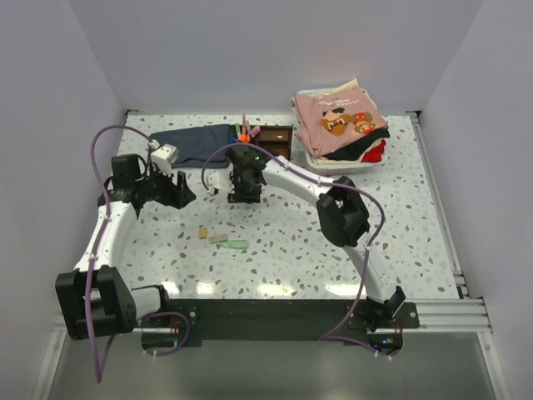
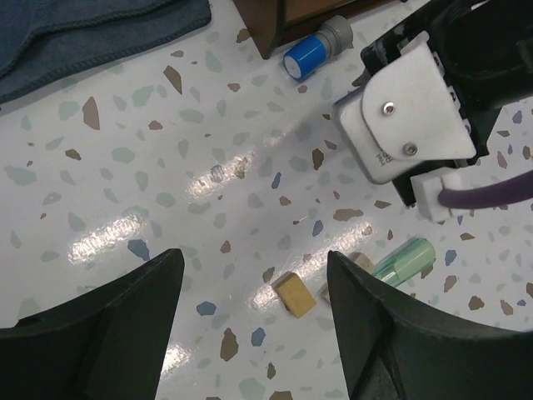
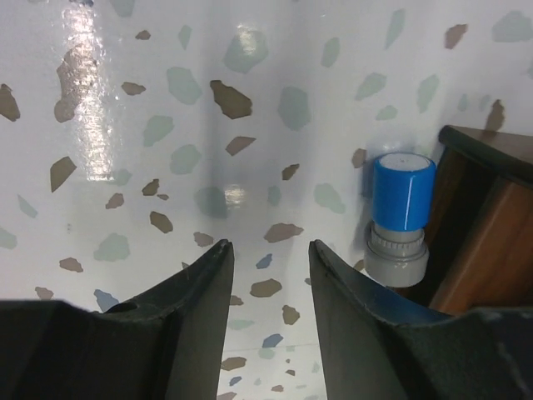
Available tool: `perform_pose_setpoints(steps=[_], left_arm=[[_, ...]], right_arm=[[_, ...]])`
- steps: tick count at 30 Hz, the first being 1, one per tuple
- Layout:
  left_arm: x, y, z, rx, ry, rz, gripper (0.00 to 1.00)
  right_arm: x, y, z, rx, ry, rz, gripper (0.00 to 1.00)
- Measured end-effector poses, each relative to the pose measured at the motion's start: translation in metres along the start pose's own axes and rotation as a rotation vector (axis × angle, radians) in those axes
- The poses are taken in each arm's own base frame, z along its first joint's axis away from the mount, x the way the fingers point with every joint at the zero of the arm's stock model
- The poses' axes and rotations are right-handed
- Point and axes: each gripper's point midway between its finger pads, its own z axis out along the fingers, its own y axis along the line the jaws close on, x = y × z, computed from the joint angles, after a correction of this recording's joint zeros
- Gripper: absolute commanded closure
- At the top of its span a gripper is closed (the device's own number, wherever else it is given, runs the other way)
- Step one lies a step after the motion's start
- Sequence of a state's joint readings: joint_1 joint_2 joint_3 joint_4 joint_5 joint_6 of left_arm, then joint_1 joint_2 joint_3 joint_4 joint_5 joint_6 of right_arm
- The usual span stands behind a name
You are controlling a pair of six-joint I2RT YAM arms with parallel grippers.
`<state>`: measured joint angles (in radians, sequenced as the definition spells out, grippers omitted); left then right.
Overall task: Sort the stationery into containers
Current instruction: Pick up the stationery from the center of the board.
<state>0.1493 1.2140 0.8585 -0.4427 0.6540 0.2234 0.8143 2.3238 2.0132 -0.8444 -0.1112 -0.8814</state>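
The dark brown organiser (image 1: 276,138) stands at the back with several coloured pens (image 1: 244,133) upright in it. A blue-capped bottle (image 3: 401,212) lies on its side against the organiser's corner (image 3: 491,225). My right gripper (image 3: 268,250) hovers open just left of the bottle, nothing between its fingers. A tan eraser (image 2: 296,294), a pale eraser (image 2: 360,262) partly hidden by a finger, and a pale green pen (image 2: 404,260) lie on the table. My left gripper (image 2: 254,258) hangs open above them and is empty. The bottle (image 2: 316,48) also shows in the left wrist view.
A dark blue folded cloth (image 1: 196,143) lies left of the organiser. A white bin of pink clothes (image 1: 341,125) stands at the back right. The right wrist's white camera mount (image 2: 408,125) is close to the left gripper. The erasers (image 1: 202,233) lie on the left part of the table.
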Motion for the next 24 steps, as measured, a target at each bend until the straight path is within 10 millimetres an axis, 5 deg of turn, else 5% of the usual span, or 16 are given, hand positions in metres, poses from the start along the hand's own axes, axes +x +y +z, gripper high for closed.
perform_pose_setpoints(steps=[17, 24], left_arm=[[-0.001, 0.003, 0.009, 0.03, 0.014, -0.021, 0.26], [0.0, 0.003, 0.011, 0.036, 0.018, -0.025, 0.26]], right_arm=[[-0.003, -0.058, -0.013, 0.094, -0.188, 0.1, 0.45], [-0.012, -0.067, -0.014, 0.119, -0.236, 0.096, 0.44]])
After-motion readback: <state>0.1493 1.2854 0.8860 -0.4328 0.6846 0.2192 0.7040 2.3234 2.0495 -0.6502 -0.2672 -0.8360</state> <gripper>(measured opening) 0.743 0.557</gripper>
